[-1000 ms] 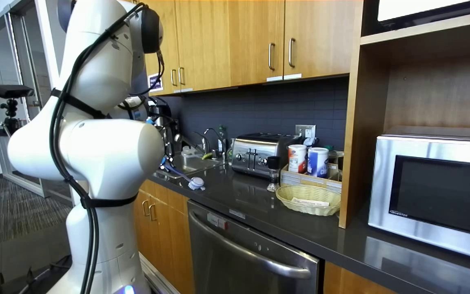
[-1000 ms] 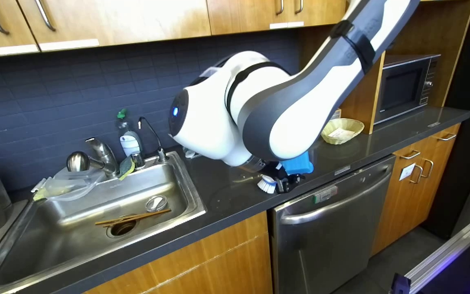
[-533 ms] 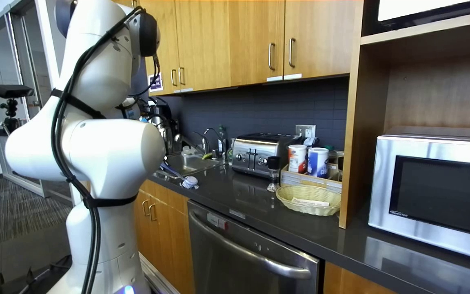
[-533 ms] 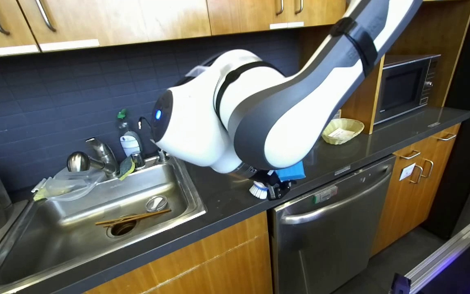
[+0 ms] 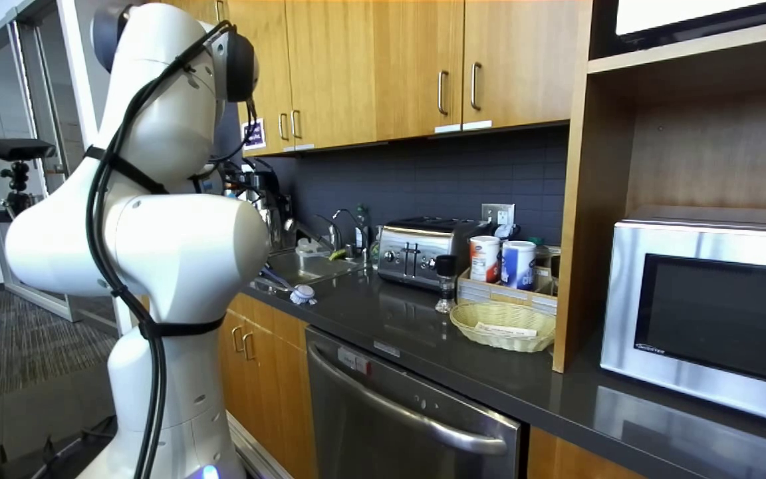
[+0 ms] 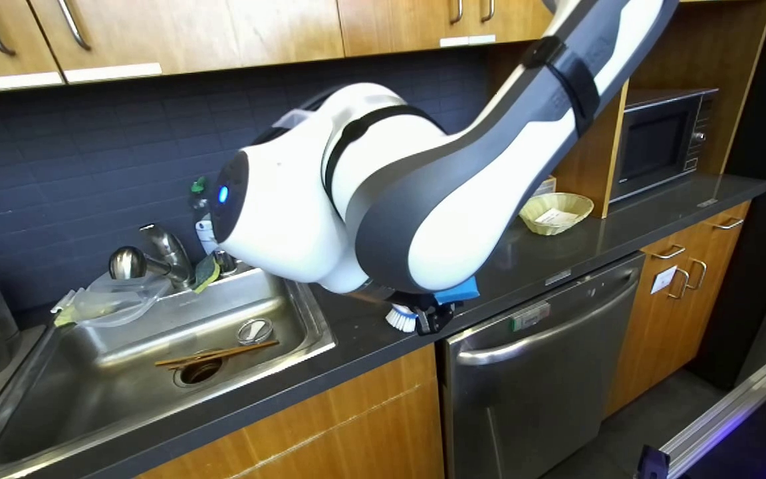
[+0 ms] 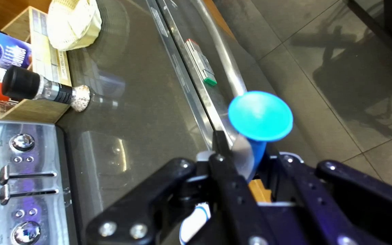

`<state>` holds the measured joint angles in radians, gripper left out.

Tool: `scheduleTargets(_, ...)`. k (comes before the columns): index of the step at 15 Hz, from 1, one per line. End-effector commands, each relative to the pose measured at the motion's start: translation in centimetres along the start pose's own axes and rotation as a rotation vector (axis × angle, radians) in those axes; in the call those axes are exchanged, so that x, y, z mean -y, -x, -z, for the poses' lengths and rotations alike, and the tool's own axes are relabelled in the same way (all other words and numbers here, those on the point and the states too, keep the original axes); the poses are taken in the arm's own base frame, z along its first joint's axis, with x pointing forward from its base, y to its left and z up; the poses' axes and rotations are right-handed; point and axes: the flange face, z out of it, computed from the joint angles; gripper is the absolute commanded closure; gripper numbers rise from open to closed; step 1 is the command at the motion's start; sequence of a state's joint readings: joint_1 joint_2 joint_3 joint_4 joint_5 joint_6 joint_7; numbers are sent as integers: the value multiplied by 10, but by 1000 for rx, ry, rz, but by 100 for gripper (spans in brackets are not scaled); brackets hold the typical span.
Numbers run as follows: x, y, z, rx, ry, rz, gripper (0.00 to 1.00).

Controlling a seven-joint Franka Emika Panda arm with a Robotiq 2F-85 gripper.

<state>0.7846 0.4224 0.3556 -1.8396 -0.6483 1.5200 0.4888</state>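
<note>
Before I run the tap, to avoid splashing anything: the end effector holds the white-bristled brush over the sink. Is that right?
Not quite: the end effector does hold the white-bristled brush, but over the countertop beside the sink, as an exterior view shows.

jaws hide part of the brush [image 6: 401, 319], seemingly its middle; wrist view crops the toaster [image 7: 27, 184]

Between the brush [image 5: 302, 295] and the basket [image 5: 509, 342] on the right, passage is offered along the near part of the table [image 5: 383, 326]; its far part is blocked by the toaster [image 5: 421, 253] and the grinder [image 5: 446, 284].
</note>
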Motion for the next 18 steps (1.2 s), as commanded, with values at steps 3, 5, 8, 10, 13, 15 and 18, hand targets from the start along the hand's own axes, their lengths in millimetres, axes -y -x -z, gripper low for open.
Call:
scheduleTargets(3, 9, -16, 13, -23, 20, 67, 94)
scheduleTargets(5, 14, -20, 18, -33, 34, 89, 94)
scheduleTargets(8, 16, -24, 22, -41, 43, 102, 94)
scheduleTargets(10, 12, -25, 21, -40, 41, 95, 94)
scheduleTargets(13, -1, -26, 16, -31, 39, 65, 94)
scheduleTargets(15, -12, -27, 8, -20, 39, 43, 94)
scheduleTargets(18, -28, -26, -4, 5, 26, 4, 94)
